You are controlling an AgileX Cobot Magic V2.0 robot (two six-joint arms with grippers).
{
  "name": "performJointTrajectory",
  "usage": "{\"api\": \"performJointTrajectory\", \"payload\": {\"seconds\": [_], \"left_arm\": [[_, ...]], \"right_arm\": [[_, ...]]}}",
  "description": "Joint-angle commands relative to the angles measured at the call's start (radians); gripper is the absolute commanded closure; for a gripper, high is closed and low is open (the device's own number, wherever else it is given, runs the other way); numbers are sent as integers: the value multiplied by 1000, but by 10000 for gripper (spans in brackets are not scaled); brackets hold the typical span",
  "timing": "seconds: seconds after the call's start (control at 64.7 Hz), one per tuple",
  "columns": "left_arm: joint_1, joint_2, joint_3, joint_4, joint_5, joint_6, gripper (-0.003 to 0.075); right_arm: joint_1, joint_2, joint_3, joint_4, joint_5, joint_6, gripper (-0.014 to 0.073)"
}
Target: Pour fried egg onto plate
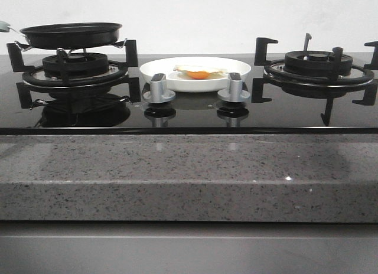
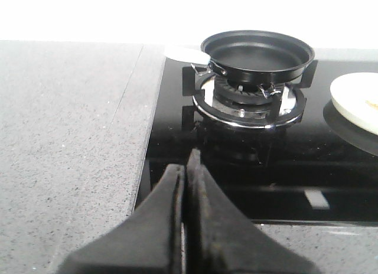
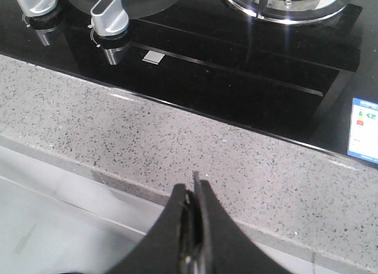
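The fried egg [image 1: 199,72], white with an orange yolk, lies on the white plate [image 1: 162,67] at the middle back of the hob. The black frying pan [image 1: 71,35] sits empty on the left burner; it also shows in the left wrist view [image 2: 258,51], with the plate's edge [image 2: 354,103] beside it. My left gripper [image 2: 188,165] is shut and empty, in front of the left burner near the hob's front left corner. My right gripper [image 3: 195,188] is shut and empty over the granite counter's front edge. Neither gripper shows in the front view.
Two silver knobs [image 1: 158,88] [image 1: 234,87] stand in front of the plate. The right burner [image 1: 319,70] with its black grate is bare. The speckled granite counter [image 1: 189,173] runs along the front and to the left of the hob [image 2: 71,138].
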State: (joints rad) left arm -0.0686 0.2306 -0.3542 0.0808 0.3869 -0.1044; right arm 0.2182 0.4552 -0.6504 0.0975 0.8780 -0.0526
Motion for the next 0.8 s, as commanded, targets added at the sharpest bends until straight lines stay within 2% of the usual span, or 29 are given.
{"api": "performJointTrajectory", "payload": {"seconds": [0.0, 0.124, 0.325, 0.789], "left_arm": [[3, -64, 86, 7, -193, -9, 739], [3, -145, 219, 7, -299, -9, 739], [3, -208, 341, -22, -468, -9, 739], [7, -254, 366, -42, -437, -9, 739]], "right_arm": [[0, 4, -23, -7, -60, -12, 662], [0, 4, -23, -7, -60, -12, 662], [0, 4, -23, -7, -60, -12, 662], [0, 2, -23, -7, -60, -12, 662]]}}
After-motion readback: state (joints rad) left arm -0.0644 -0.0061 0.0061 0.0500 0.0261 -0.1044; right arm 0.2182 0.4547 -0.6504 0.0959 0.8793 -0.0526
